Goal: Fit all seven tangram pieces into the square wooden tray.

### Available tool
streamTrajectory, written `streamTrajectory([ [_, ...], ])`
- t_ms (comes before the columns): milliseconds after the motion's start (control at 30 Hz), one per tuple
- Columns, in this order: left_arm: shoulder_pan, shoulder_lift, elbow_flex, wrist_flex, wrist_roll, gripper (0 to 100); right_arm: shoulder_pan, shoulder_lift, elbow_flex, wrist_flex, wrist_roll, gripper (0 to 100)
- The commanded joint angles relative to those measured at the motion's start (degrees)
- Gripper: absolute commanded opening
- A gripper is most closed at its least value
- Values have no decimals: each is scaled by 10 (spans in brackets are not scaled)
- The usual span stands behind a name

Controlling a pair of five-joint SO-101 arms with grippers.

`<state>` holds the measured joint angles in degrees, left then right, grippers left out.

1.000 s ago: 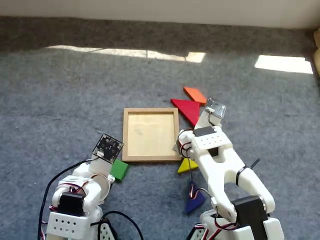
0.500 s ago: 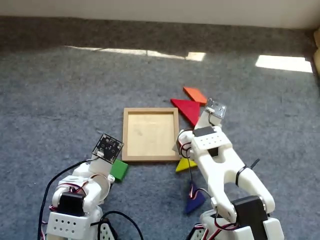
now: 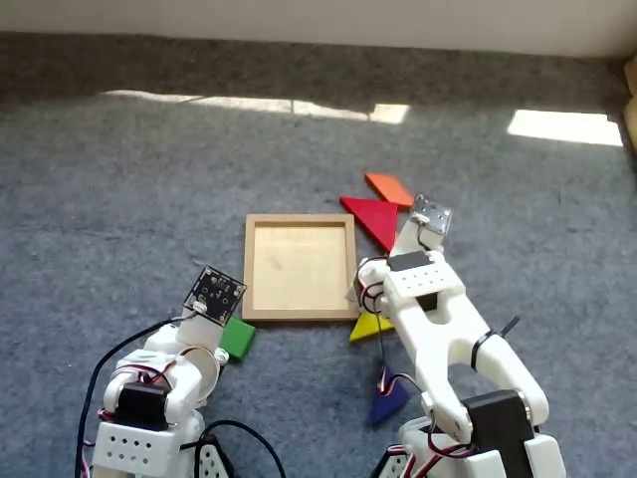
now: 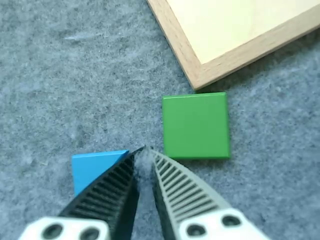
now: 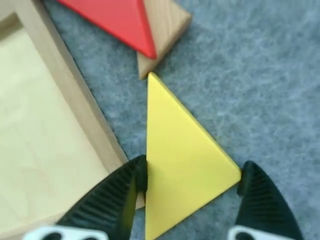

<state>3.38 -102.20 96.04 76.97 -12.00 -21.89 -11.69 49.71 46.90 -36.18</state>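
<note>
Straddling the yellow triangle [image 5: 182,150], the right gripper [image 5: 195,172] has shifted it slightly.

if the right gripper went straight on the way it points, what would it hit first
Most likely the yellow triangle: the right gripper is open and the piece lies straight ahead between its fingers. The height above it is unclear.

A carpeted indoor room: grey carpet [image 3: 119,199], sun patches [image 3: 562,126], pale wall [image 3: 299,18].
</note>
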Motion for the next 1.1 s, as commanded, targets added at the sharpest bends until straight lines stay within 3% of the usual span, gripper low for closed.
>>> streamTrajectory([
  [0, 6, -20, 10, 4, -5, 7, 7, -11, -21, 35, 10, 242],
  [300, 6, -20, 10, 4, -5, 7, 7, -88, -57, 117, 43, 242],
  [533, 6, -20, 10, 4, -5, 7, -26, -153, -63, 121, 73, 242],
  [800, 6, -20, 10, 4, -5, 7, -120, -80, -185, 121, 95, 242],
  [1067, 6, -20, 10, 4, -5, 7, -123, -17, -271, 186, 95, 250],
])
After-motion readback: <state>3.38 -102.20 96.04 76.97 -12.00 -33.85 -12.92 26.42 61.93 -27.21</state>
